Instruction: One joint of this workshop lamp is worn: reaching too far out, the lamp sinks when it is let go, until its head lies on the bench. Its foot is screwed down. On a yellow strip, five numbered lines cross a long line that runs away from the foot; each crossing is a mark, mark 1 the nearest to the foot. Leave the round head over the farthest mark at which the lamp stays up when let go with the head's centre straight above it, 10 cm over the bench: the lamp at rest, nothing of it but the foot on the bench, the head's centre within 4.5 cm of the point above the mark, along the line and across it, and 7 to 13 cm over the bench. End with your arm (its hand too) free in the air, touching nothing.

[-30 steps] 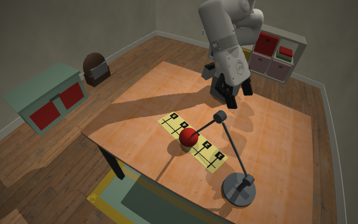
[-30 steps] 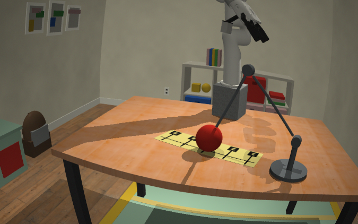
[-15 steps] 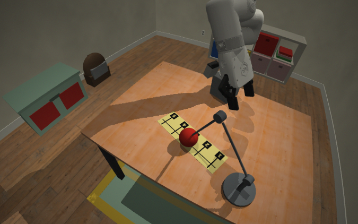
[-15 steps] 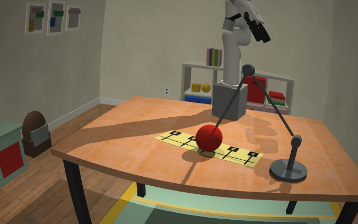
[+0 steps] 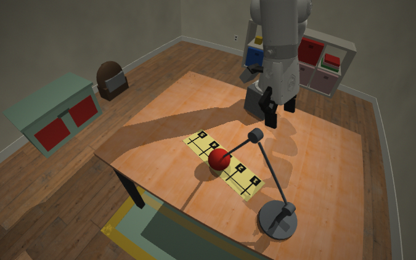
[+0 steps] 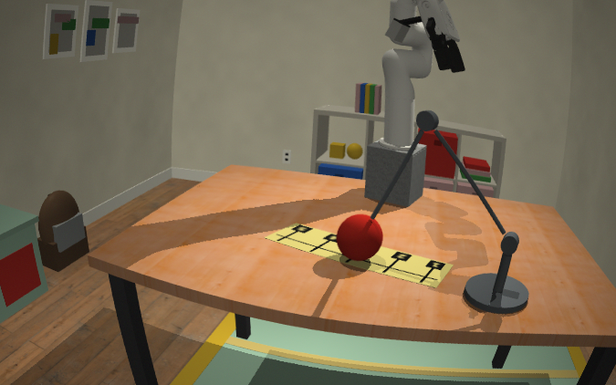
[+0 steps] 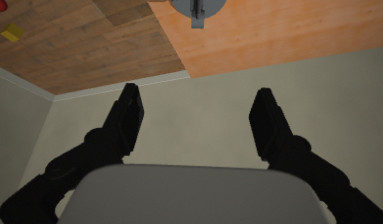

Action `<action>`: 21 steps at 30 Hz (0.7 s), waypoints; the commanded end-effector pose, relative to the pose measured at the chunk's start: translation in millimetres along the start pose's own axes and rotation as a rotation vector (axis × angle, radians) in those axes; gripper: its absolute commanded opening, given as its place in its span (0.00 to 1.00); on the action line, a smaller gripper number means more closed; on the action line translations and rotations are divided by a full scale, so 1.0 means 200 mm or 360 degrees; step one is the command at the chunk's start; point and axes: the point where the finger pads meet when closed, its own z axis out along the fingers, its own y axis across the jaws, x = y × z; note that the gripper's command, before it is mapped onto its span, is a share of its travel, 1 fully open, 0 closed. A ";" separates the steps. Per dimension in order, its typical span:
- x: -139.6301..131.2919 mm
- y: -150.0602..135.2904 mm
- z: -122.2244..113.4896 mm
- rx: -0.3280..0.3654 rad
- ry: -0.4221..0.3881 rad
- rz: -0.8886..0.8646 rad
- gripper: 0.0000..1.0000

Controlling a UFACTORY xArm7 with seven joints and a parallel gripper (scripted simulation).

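The lamp's round red head point(image 5: 219, 159) hangs a little above the yellow strip point(image 5: 244, 177), around its middle mark, which it hides. Two numbered lines show on each side of it. Thin grey arms run up to the elbow joint point(image 5: 255, 135) and down to the round grey foot point(image 5: 277, 219) near the bench's front right. In the exterior view the head point(image 6: 359, 236) casts a shadow on the strip point(image 6: 410, 265), left of the foot point(image 6: 495, 293). My gripper point(image 5: 280, 114) is open and empty, high above the elbow point(image 6: 427, 119) and apart from the lamp. It also shows in the exterior view point(image 6: 448, 55) and the wrist view point(image 7: 198, 100).
My arm's grey pedestal point(image 6: 394, 171) stands at the bench's back edge. A shelf unit point(image 6: 463, 152) with coloured boxes is behind it. A green cabinet point(image 5: 53, 113) and a brown object point(image 5: 111, 81) stand on the floor to the left.
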 end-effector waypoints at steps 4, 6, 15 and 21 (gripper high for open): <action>-0.01 0.00 -0.01 0.0004 0.0177 -0.0003 1.00; -0.01 0.00 -0.01 0.0005 0.0223 -0.0003 1.00; -0.01 0.00 -0.01 0.0007 0.0390 -0.0003 1.00; -0.01 0.00 -0.01 0.0008 0.0535 -0.0002 1.00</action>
